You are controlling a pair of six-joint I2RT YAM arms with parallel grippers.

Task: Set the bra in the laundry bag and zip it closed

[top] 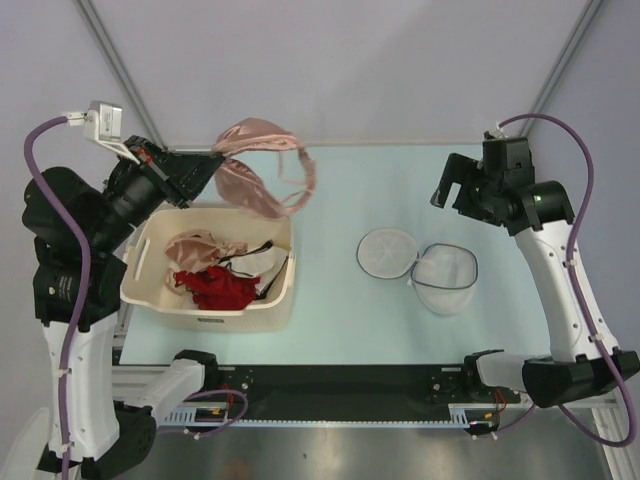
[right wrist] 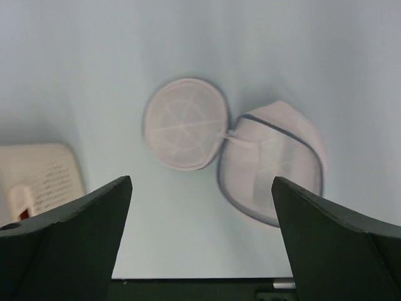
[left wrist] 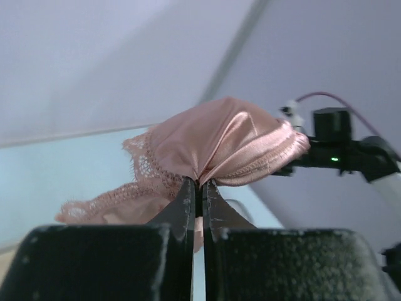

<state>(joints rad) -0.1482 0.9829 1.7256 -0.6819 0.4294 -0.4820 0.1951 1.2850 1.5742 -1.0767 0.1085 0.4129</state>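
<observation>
My left gripper (top: pixel 215 162) is shut on the salmon-pink satin bra (top: pixel 262 170) and holds it in the air above the far edge of the basket; the cups and straps hang to the right. In the left wrist view the fingertips (left wrist: pixel 199 182) pinch the bra (left wrist: pixel 219 141) at the middle seam. The round white mesh laundry bag (top: pixel 445 272) lies open on the table, its lid half (top: pixel 388 252) folded out to the left. My right gripper (top: pixel 445 192) is open and empty, raised beyond the bag. The right wrist view (right wrist: pixel 201 179) looks down on the bag (right wrist: pixel 272 166).
A cream plastic basket (top: pixel 230 317) stands at the front left, holding another pink garment (top: pixel 195 247) and a bright red garment (top: pixel 215 285). Its corner shows in the right wrist view (right wrist: pixel 44 179). Grey walls close the back and sides.
</observation>
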